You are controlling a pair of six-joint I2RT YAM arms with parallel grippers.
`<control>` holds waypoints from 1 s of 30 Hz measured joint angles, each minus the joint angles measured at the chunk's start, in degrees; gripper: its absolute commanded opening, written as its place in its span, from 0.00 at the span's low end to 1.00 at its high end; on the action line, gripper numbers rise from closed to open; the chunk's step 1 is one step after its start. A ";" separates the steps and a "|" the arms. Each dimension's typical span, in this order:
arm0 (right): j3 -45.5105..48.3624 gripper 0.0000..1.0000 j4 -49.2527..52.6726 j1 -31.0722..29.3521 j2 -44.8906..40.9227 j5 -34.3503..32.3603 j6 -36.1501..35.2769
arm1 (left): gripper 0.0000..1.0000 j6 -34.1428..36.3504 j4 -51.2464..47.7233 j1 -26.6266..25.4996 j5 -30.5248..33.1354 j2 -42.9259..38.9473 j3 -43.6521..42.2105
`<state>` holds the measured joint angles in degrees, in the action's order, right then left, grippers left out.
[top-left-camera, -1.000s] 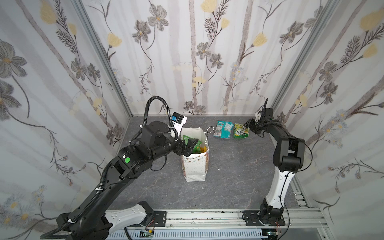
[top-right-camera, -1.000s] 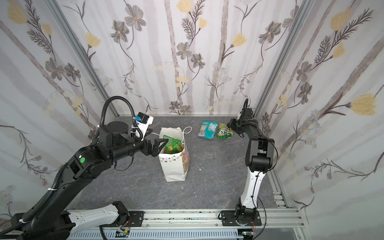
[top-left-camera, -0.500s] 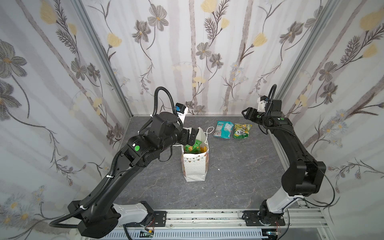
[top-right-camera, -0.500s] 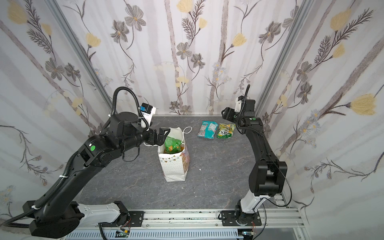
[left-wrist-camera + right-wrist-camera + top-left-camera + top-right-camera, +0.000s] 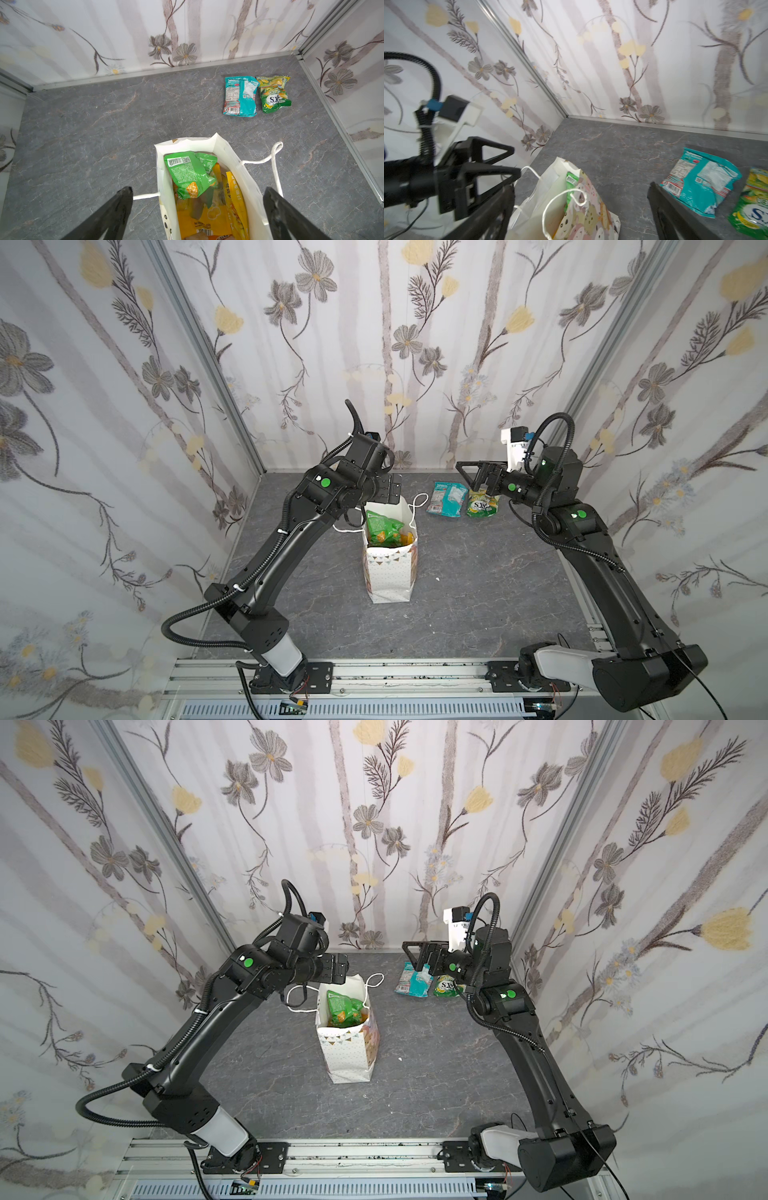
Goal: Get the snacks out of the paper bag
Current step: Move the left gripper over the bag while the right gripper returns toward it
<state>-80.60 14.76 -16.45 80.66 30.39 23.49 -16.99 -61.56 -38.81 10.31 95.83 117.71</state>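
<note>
Swung back from two packets point(image 5: 446, 499) behind the paper bag point(image 5: 390, 572), right gripper point(image 5: 580, 186) gapes empty; left gripper point(image 5: 197, 189), jaws wide, hovers over bagged snacks point(image 5: 187, 174). Snagging a cord handle point(image 5: 274, 158) could topple it.

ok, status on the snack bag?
Left gripper open over white paper gift bag. Right gripper open beside teal foil packet and green foil packet, both out on grey table. Inside, green barcoded packet on top. Nothing blocking.
</note>
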 measured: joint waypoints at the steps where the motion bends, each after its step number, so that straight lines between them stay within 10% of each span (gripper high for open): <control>1: -0.20 0.99 0.50 -1.27 -0.11 0.74 -0.07 | 0.94 -0.68 -1.22 0.17 -0.55 1.62 1.27; 30: 0.20 0.99 6.03 -13.44 -1.36 2.14 -2.54 | 0.75 -7.08 -9.62 -0.26 -11.50 14.45 -1.97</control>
<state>-80.40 20.80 -29.89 79.31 32.53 20.95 -24.08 -71.18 -39.07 -1.19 110.28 115.74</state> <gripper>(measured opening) 0.993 0.758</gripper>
